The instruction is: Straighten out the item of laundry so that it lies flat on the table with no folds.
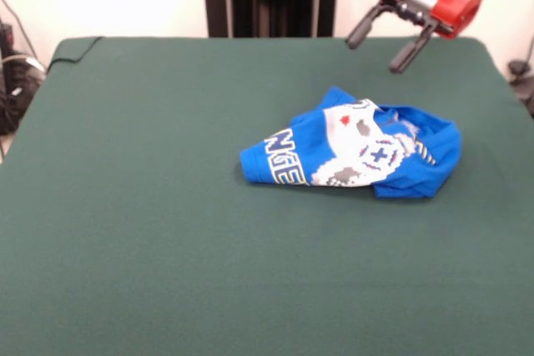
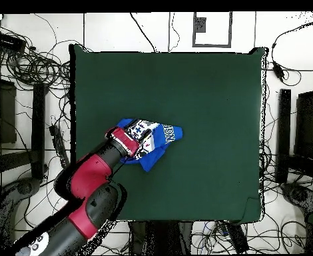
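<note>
The shirt (image 1: 355,152) is nowhere near flat. It sits bunched in a lumpy heap on the green table (image 1: 142,231), a bit toward the robot's side of the middle, with the blue cloth doubled over itself. Only part of the white lettering and the round emblem show, and both are creased and skewed, so plenty of the front is tucked under. One edge curls up in a thick fold on the side away from the lettering, and I can't make out either sleeve or the hem as a clean line. The gripper (image 1: 381,52) hangs in the air well above one end of the heap; its two black fingers are spread apart and there is nothing between them. From overhead the arm (image 2: 86,193) reaches in and its red head covers one end of the shirt, but the front view shows it clear of the cloth. As I judge it, the whole job remains: take an edge, draw it out, open each fold.
</note>
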Tool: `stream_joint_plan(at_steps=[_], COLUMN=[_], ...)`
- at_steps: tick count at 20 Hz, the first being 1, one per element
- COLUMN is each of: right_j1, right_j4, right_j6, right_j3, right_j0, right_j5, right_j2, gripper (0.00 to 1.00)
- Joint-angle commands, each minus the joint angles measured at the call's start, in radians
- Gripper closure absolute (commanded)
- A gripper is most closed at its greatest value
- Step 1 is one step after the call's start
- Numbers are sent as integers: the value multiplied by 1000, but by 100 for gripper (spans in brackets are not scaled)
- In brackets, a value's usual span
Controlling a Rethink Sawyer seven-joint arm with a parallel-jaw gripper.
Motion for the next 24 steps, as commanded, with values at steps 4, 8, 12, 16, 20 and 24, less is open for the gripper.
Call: stream_joint_plan(at_steps=[4, 8, 12, 16, 20, 24], right_j1=[110, 119, 145, 176, 195, 220], right_j4=[116, 127, 156, 181, 193, 210], right_j6=[200, 200, 224, 232, 232, 248], right_j3=[-174, -189, -228, -262, -294, -320], right_j0=[14, 10, 5, 0, -2, 1], right_j5=[193, 205, 223, 220, 249, 286], right_j2=[78, 75, 93, 106, 107, 96], gripper=[0, 0, 0, 0, 0, 0])
